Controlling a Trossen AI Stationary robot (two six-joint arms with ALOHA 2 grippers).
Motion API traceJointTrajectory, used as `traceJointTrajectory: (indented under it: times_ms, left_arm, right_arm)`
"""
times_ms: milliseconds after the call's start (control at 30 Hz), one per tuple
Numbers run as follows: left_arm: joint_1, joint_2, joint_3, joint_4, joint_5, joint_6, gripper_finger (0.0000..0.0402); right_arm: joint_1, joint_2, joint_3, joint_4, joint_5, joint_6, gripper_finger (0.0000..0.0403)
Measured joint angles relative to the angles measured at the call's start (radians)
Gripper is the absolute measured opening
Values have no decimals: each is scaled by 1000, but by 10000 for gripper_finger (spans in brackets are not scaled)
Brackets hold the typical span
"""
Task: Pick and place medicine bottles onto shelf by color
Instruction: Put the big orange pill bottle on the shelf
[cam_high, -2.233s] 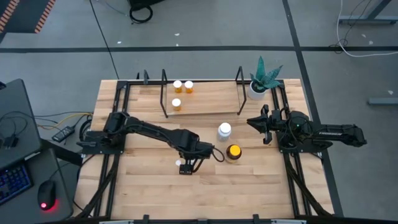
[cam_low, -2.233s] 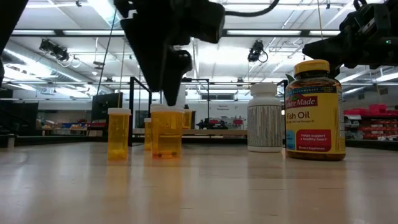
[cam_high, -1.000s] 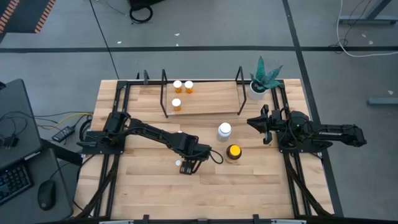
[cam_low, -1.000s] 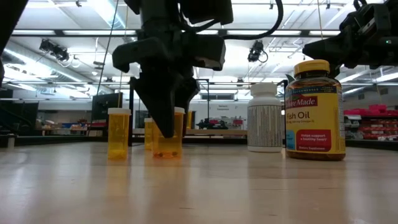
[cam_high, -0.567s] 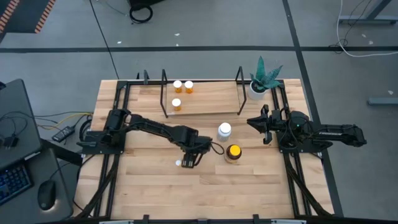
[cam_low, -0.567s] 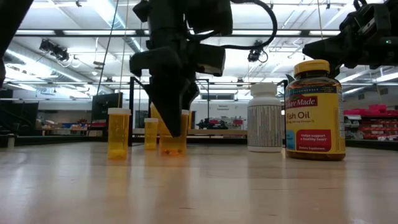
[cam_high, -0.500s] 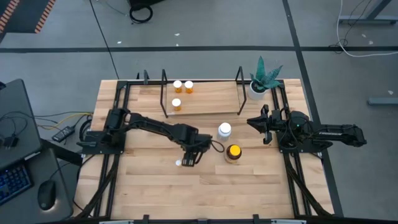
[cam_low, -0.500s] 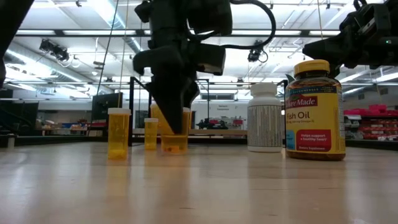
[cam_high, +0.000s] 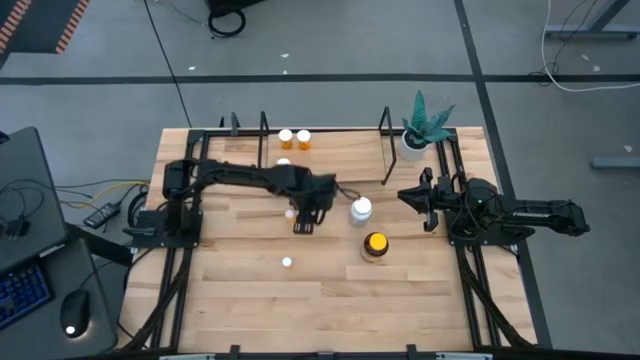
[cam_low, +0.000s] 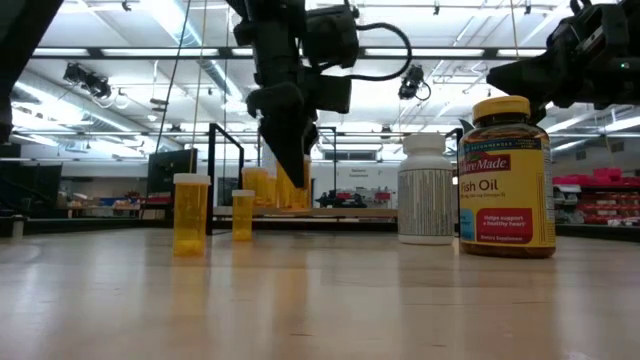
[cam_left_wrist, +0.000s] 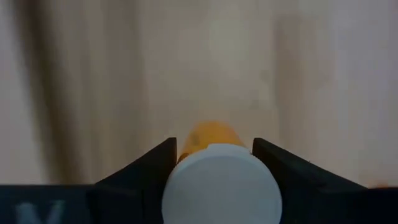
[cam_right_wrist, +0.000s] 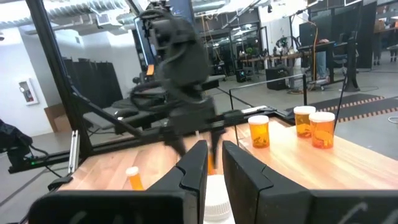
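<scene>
My left gripper (cam_high: 303, 222) hangs over the table's middle, just in front of the shelf (cam_high: 335, 165), shut on a small orange bottle (cam_low: 294, 196) with a white cap (cam_left_wrist: 221, 185). Three more orange bottles stand on the shelf board, two at the back (cam_high: 286, 138) (cam_high: 303, 138) and one (cam_high: 283, 161) partly under my left arm. Another orange bottle (cam_high: 287, 262) stands on the table nearer the front. The white bottle (cam_high: 360, 210) and the amber yellow-capped bottle (cam_high: 375, 245) stand right of centre. My right gripper (cam_high: 418, 199) waits at the right, its fingers a narrow gap apart around nothing. My left gripper pinches the orange bottle at its top end, one finger (cam_left_wrist: 152, 171) on either side of the white cap (cam_left_wrist: 186, 180). The fingers come from above and point down. The bottle hangs upright below them, its bottom (cam_low: 295, 206) lifted clear of the table.
A white pot with a green plant (cam_high: 422, 130) stands at the shelf's right end. The shelf's black posts (cam_high: 388, 122) rise around the board. Bare tabletop (cam_high: 330, 310) lies along the near edge.
My left gripper has gone toward the table's far edge, up to the front of the shelf. It has carried the orange bottle with it, lifted clear of the table and upright. The other orange bottle near the front has stayed in place.
</scene>
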Motion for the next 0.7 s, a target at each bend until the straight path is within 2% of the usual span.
traceJointTrajectory:
  times_ms: [100, 300, 433, 567, 700]
  left_arm:
    - [49, -15, 0, -2, 0, 27, 224]
    - [134, -26, 0, 6, 1, 77, 205]
    - [175, -26, 3, 6, 0, 109, 211]
    - [200, -26, 46, -6, 0, 130, 225]
    - [215, -26, 113, -25, 1, 162, 218]
  right_arm:
    - [0, 2, 0, 0, 0, 0, 57]
    - [0, 3, 0, 8, 0, 0, 57]
    - [0, 3, 0, 9, 0, 0, 57]
    - [0, 3, 0, 14, 0, 0, 57]
    - [0, 3, 0, 17, 0, 0, 57]
